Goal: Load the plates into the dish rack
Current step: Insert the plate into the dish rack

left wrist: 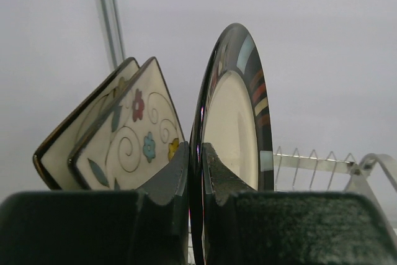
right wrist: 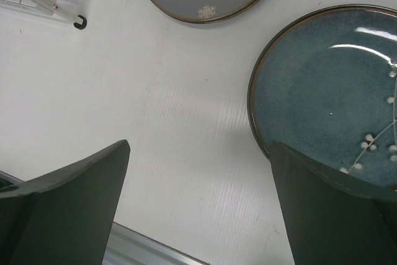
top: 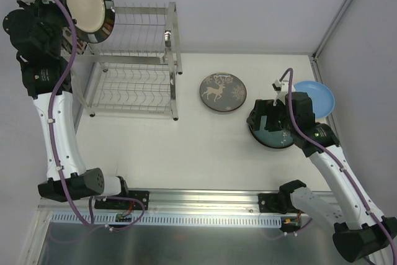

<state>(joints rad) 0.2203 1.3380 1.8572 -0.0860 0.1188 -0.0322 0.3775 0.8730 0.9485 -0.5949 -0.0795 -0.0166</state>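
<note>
Both arms work: the left end effector (left wrist: pixel 197 153) is clenched on a round dark-rimmed plate (left wrist: pixel 232 122), upright above the dish rack (top: pixel 139 85) beside square floral plates (left wrist: pixel 124 134). Next, it needs lowering edge-first into the rack. The right end effector (right wrist: pixel 198 147) hangs released over a teal plate (right wrist: pixel 322 85) on the worktop (top: pixel 205 153).

L pincer (left wrist: pixel 197 156) clamped up high, R pincer (right wrist: pixel 198 147) spread wide, low

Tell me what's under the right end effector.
The dark teal plate lies flat on the table, partly under the open right end effector; one finger covers its near edge. The arm hides part of the light blue plate beyond.
</note>
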